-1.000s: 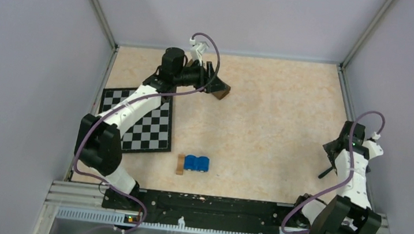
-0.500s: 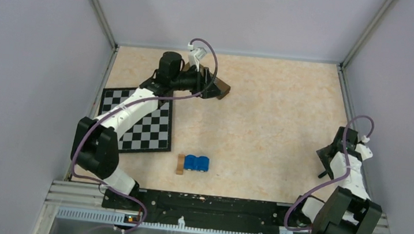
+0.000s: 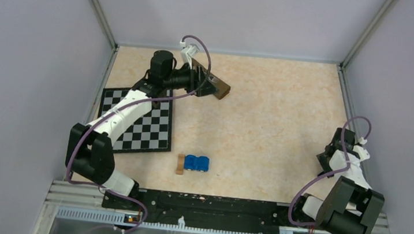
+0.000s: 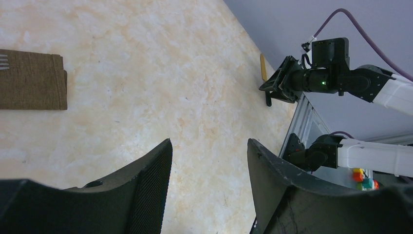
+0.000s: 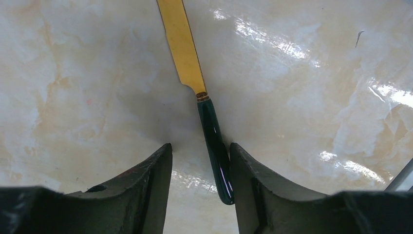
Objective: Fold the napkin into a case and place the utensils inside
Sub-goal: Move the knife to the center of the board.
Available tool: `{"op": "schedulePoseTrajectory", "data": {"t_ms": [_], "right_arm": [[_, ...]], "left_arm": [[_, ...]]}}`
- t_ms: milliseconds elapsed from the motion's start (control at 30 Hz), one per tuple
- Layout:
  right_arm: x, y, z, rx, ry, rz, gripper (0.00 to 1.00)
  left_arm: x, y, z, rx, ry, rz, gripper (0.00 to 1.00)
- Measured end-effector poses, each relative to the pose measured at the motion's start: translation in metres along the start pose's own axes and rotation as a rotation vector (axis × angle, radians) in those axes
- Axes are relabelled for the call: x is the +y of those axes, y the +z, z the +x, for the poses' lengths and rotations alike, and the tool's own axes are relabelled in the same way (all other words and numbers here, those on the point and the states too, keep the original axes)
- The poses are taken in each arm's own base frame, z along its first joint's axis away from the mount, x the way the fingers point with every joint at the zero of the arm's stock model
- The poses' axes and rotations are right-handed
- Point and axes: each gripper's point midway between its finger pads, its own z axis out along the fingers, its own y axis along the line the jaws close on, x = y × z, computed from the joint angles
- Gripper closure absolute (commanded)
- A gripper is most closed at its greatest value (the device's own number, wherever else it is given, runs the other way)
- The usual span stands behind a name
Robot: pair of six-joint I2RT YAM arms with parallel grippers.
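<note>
Case [image 4: 31, 82] of folded dark brown cloth lies flat toward the far left of the table [image 3: 274, 118], near the far corner of the chessboard mat [image 3: 134, 124], with fork tines [image 4: 4, 61] showing on it. The left gripper [image 4: 209, 146] hovers just beside it, jaws spread wide and holding nothing. By the right edge, the right gripper [image 5: 200, 146] is low over the table, its jaws parted on either side of a knife [image 5: 213, 131] with a gold blade and a dark green handle. The handle sits close against one finger, possibly touching, but is not clamped. Near the front, a tan wooden block [image 3: 180, 164] lies against a blue object [image 3: 197, 162].
</note>
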Motion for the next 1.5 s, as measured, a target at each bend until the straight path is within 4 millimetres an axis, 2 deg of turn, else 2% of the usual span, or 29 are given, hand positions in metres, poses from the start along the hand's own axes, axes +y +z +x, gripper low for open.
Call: {"op": "schedulePoseTrajectory", "data": {"t_ms": [300, 433, 567, 667, 733, 800, 833, 933, 1000, 1067, 1133, 1200, 1300, 1400, 1467, 1500], "right_arm": [[0.007, 0.0, 0.002, 0.013, 0.119, -0.011, 0.86], [0.028, -0.004, 0.013, 0.029, 0.231, -0.075, 0.88], [0.075, -0.023, 0.049, 0.111, 0.33, -0.204, 0.88], [0.109, -0.046, 0.089, 0.206, 0.388, -0.268, 0.87], [0.123, -0.058, 0.112, 0.262, 0.406, -0.277, 0.87], [0.138, -0.068, 0.126, 0.305, 0.443, -0.272, 0.83], [0.145, -0.072, 0.131, 0.323, 0.466, -0.259, 0.77], [0.153, -0.076, 0.136, 0.335, 0.501, -0.22, 0.51], [0.158, -0.082, 0.132, 0.327, 0.509, -0.215, 0.41], [0.154, -0.086, 0.133, 0.313, 0.464, -0.199, 0.32], [0.147, -0.091, 0.131, 0.295, 0.391, -0.196, 0.27], [0.146, -0.103, 0.122, 0.261, 0.307, -0.237, 0.26], [0.16, -0.138, 0.101, 0.189, 0.081, -0.436, 0.29], [0.178, -0.181, 0.075, 0.032, -0.272, -0.707, 0.31], [0.184, -0.2, 0.066, -0.081, -0.512, -0.84, 0.32], [0.185, -0.209, 0.063, -0.15, -0.661, -0.905, 0.36]], "left_arm": [[0.007, -0.005, -0.001, -0.01, -0.03, 0.0, 0.37], [0.007, -0.006, -0.002, -0.02, -0.041, 0.007, 0.37], [0.008, -0.009, -0.003, -0.025, -0.05, 0.01, 0.37], [0.011, -0.013, -0.006, -0.036, -0.057, 0.006, 0.38], [0.014, -0.016, -0.009, -0.046, -0.06, 0.0, 0.38], [0.017, -0.02, -0.012, -0.056, -0.064, -0.009, 0.38], [0.018, -0.021, -0.013, -0.061, -0.065, -0.013, 0.38], [0.022, -0.025, -0.016, -0.075, -0.064, -0.022, 0.38], [0.023, -0.027, -0.018, -0.081, -0.065, -0.025, 0.38], [0.024, -0.028, -0.019, -0.087, -0.064, -0.025, 0.38], [0.025, -0.029, -0.02, -0.091, -0.068, -0.024, 0.38], [0.026, -0.031, -0.02, -0.093, -0.078, -0.02, 0.38], [0.028, -0.035, -0.021, -0.101, -0.096, -0.011, 0.38], [0.031, -0.042, -0.024, -0.116, -0.108, -0.012, 0.38], [0.03, -0.046, -0.028, -0.13, -0.103, -0.016, 0.38], [0.028, -0.049, -0.031, -0.138, -0.095, -0.016, 0.37]]}}
